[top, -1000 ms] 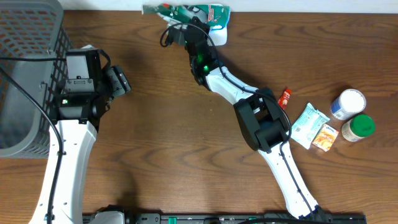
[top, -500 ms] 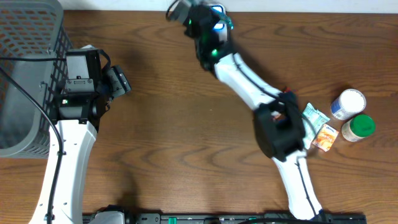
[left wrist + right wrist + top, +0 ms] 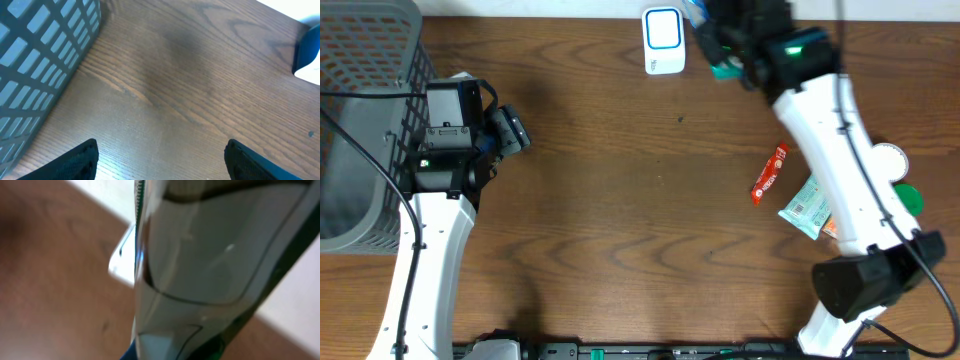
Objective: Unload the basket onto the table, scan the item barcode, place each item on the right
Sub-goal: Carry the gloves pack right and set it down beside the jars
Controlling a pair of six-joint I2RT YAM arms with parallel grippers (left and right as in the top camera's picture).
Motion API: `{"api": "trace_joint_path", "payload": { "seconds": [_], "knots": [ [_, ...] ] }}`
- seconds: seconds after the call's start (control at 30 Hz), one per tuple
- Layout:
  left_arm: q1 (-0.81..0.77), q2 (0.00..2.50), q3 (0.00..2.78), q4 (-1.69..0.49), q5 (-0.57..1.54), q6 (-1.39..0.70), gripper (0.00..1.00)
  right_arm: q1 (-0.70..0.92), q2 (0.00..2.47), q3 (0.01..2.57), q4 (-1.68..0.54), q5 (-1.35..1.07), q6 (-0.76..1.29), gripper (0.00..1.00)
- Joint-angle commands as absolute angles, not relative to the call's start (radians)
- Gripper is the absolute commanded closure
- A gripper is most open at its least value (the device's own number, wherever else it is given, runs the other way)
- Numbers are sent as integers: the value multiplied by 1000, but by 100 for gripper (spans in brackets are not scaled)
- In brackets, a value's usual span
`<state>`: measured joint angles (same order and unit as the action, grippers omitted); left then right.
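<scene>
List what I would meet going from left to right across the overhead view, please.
Grey basket → left end effector → white scanner → green packet, held in the right end effector → red packet → pale sachet.

Bare wood spans the middle of the table (image 3: 620, 200) from near edge to far edge. A grey mesh basket (image 3: 365, 110) fills the far left corner, the left arm (image 3: 430, 240) beside it. The right arm (image 3: 840, 150) slants across the right side, its pouch (image 3: 195, 265) near the scanner (image 3: 663, 40) at the far edge. A red sachet (image 3: 769, 173), packets (image 3: 805, 208) and jars (image 3: 892, 158) crowd around it.
</scene>
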<state>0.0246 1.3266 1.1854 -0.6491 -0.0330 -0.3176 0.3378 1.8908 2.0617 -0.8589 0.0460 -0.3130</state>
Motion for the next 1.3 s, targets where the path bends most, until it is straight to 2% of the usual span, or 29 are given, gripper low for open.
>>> {"api": "trace_joint_path", "payload": {
  "seconds": [0.0, 0.17, 0.33, 0.43, 0.63, 0.77, 0.8, 0.83, 0.87, 0.93, 1.0, 1.1, 1.27],
  "knots": [
    [28, 1334, 1203, -651, -46, -319, 19, 251, 1858, 2065, -958, -73, -223, 99],
    [28, 1334, 1203, -651, -46, -319, 19, 110, 1867, 2063, -1142, -94, -217, 99],
    [28, 1334, 1203, -651, -46, -319, 19, -10, 1901, 1994, -1235, -96, -181, 99],
    [28, 1334, 1203, -651, -46, -319, 19, -62, 1915, 1863, -1171, -95, -176, 99],
    [28, 1334, 1203, -651, -46, -319, 19, -112, 1917, 1585, -906, -95, -176, 99],
    [28, 1334, 1203, -650, -46, -319, 18, -121, 1917, 1492, -797, -95, -176, 99],
    [28, 1334, 1203, -651, -46, -319, 19, -122, 1917, 1480, -781, -94, -177, 94],
    [28, 1334, 1203, -651, -46, -319, 19, -124, 1917, 1472, -771, -95, -177, 83],
    [28, 1334, 1203, -651, -46, -319, 18, -125, 1917, 1469, -765, -94, -178, 63],
    [28, 1334, 1203, -651, -46, -319, 18, -126, 1917, 1469, -759, -93, -183, 30],
    [28, 1334, 1203, -651, -46, -319, 19, -126, 1917, 1470, -756, -70, -184, 14],
    [28, 1334, 1203, -650, -46, -319, 19, -126, 1917, 1470, -762, -23, -183, 4],
    [28, 1334, 1203, -651, -46, -319, 19, -126, 1909, 1482, -762, 2, -184, 1]
  ]
}}
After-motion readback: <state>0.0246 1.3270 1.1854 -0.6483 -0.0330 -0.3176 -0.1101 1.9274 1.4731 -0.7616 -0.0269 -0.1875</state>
